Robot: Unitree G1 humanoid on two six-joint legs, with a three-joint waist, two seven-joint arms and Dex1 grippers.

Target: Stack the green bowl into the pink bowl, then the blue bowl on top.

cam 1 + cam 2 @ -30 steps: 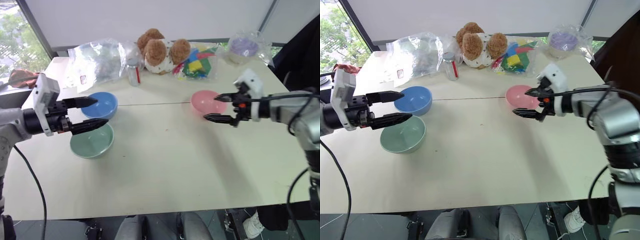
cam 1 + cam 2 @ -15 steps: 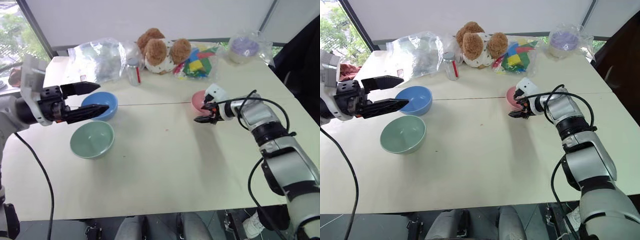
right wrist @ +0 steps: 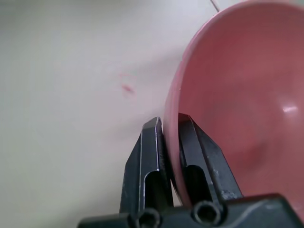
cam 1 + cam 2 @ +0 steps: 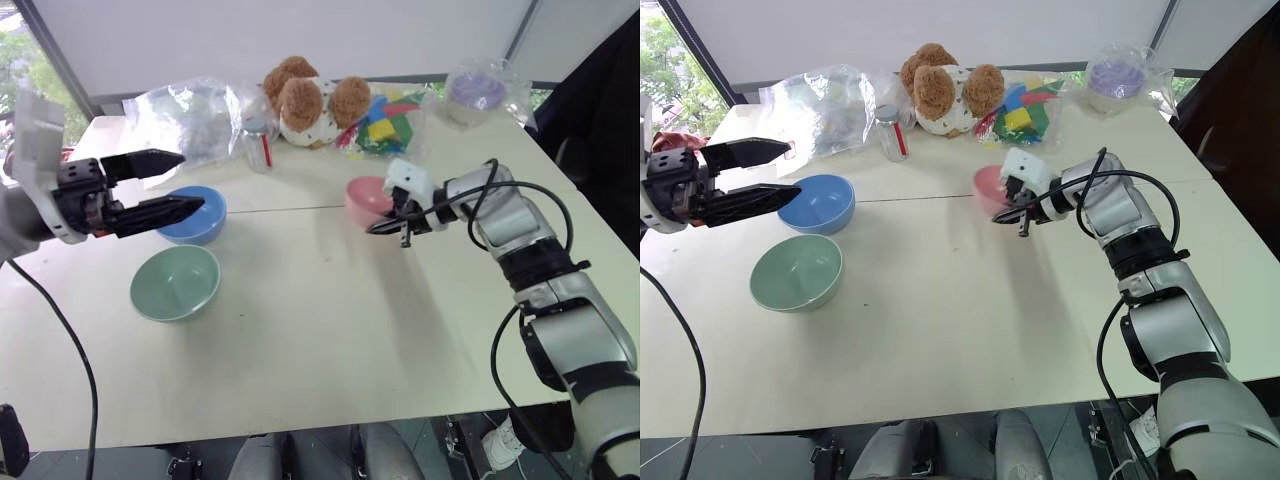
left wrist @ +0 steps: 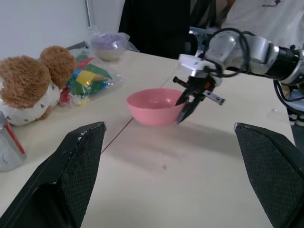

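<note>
Pinching the pink bowl [image 3: 228, 109] rim, right end effector [image 3: 168, 130] clamped.

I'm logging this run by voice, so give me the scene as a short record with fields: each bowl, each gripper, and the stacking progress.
pink bowl: just off the table, rim pinched by the right gripper
green bowl: on the table, empty, apart from the others
blue bowl: on the table behind the green bowl, empty
right gripper: shut on the pink bowl's rim, one finger inside, one outside
left gripper: open, holding nothing, above the blue bowl
stack: not started
</note>
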